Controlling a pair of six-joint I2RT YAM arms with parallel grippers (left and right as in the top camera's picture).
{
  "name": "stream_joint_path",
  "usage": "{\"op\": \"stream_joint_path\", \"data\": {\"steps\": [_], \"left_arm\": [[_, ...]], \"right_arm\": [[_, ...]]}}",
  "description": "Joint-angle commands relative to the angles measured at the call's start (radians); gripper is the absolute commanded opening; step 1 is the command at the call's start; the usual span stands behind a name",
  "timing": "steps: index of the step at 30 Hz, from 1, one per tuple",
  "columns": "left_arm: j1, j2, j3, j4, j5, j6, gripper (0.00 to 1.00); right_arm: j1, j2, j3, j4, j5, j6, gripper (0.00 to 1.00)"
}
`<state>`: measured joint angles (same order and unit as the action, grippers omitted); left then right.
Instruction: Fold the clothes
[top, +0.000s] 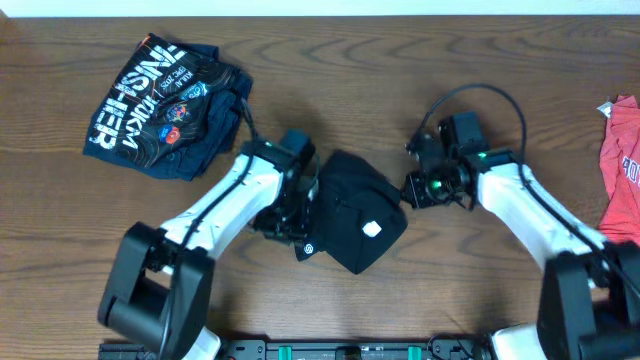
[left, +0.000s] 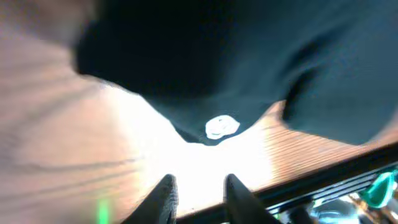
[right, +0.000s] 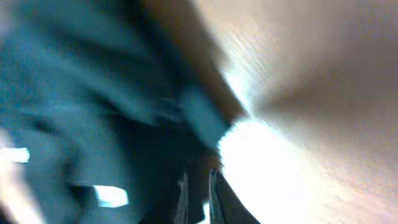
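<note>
At the upper left of the overhead view, the navy garment (top: 165, 107) carries large white capitals ending in "NISHER"; its smaller print is too small to read. The red garment (top: 622, 170) at the right edge shows cut-off white letters. The black T-shirt (top: 355, 210) bears a round white logo (left: 221, 127) with no legible text.

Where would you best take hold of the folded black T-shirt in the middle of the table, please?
Grip the black T-shirt at its pointed lower-left corner bearing the small white round logo. That corner juts onto the wooden table, directly ahead of the open left tool, so come in low from the left, I would judge.
</note>
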<state>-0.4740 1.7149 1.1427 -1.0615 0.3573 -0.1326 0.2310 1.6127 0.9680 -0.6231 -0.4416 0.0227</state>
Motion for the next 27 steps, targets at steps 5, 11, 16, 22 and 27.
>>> {"op": "stream_joint_path", "data": {"steps": [5, 11, 16, 22, 27], "left_arm": [[0.097, -0.079, 0.037, 0.031, -0.010, -0.192, 0.66], [0.136, -0.079, -0.051, 0.119, 0.098, -0.328, 0.75], [0.134, -0.079, -0.214, 0.295, 0.176, -0.476, 0.77], [0.134, -0.079, -0.431, 0.596, 0.279, -0.672, 0.78], [0.132, -0.079, -0.562, 0.899, 0.291, -0.832, 0.85]], "right_arm": [[0.085, -0.008, 0.017, 0.117, -0.059, 0.056, 0.08], [0.143, 0.147, 0.010, 0.254, 0.000, 0.231, 0.01], [0.160, 0.261, 0.010, 0.271, 0.000, 0.394, 0.01], [0.183, 0.289, 0.010, 0.238, 0.031, 0.445, 0.01], [0.189, 0.289, 0.010, 0.230, 0.034, 0.445, 0.01]]}}
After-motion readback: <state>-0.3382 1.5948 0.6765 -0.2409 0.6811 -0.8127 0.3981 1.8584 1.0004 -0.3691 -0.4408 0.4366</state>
